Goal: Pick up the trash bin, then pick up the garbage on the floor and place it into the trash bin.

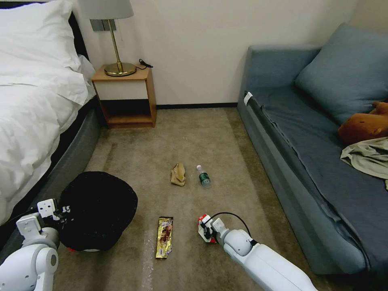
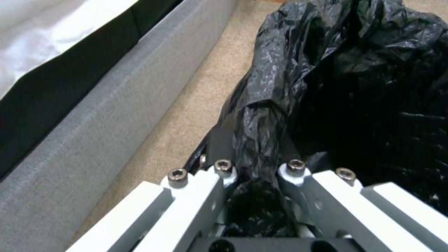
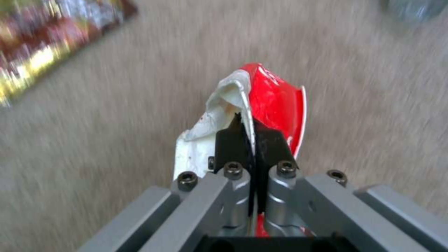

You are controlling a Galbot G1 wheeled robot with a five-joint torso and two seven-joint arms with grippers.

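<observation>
On the carpet lie three loose pieces: gold wrapper, tan paper, one bottle. Right gripper pinches the fourth, a red wrapper. Left gripper clamps the bin liner beside the bed.

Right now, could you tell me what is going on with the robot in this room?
The robot is clearing litter off the carpet. Its left gripper is shut on the black bag lining the trash bin, beside the bed. Its right gripper is shut on a red crumpled snack wrapper, low near the floor. The gold-brown snack wrapper, the crumpled tan paper and the small bottle lie on the carpet.
</observation>
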